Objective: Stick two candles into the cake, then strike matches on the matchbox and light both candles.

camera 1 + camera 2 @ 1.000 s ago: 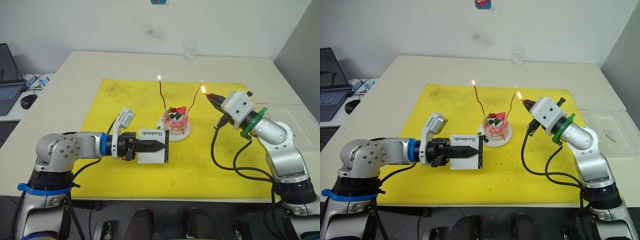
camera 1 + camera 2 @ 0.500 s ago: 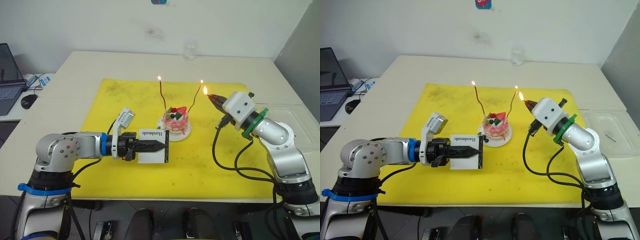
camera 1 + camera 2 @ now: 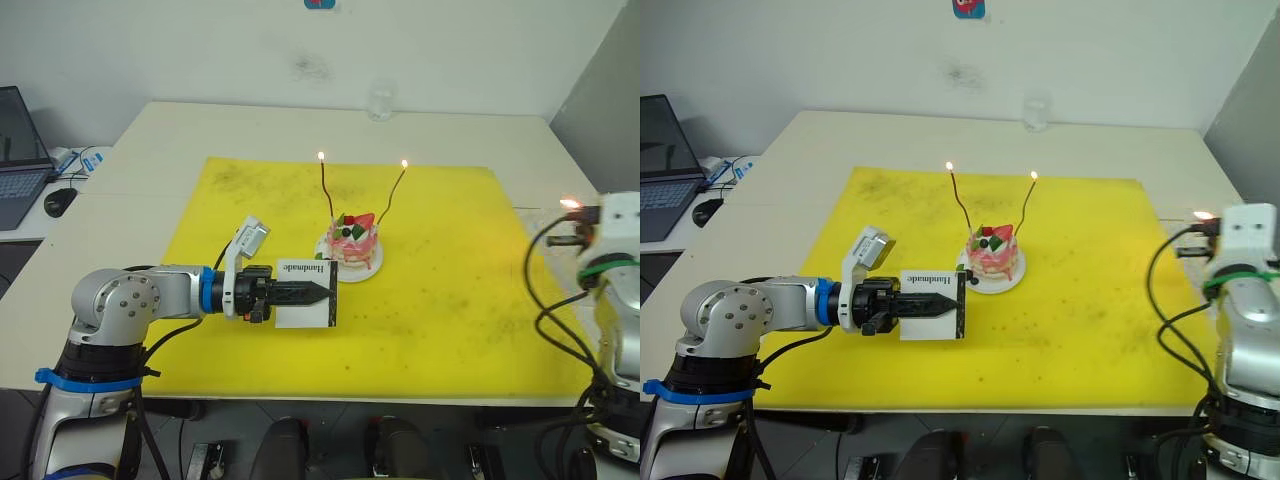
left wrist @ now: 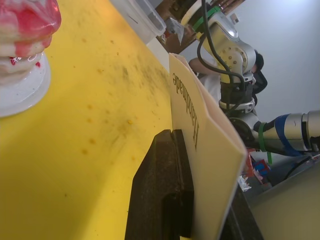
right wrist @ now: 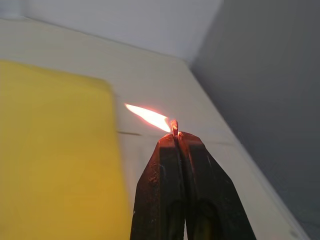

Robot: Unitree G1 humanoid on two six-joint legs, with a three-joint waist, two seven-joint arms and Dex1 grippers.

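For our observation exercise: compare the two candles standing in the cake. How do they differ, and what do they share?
The dark red candle rises from the cake's left side and its flame sits a little higher; the paler tan candle rises from the right side. The dark red candle stands nearly upright, while the tan one leans outward to the right. Both are thin, wavy, stuck in the cake and lit.
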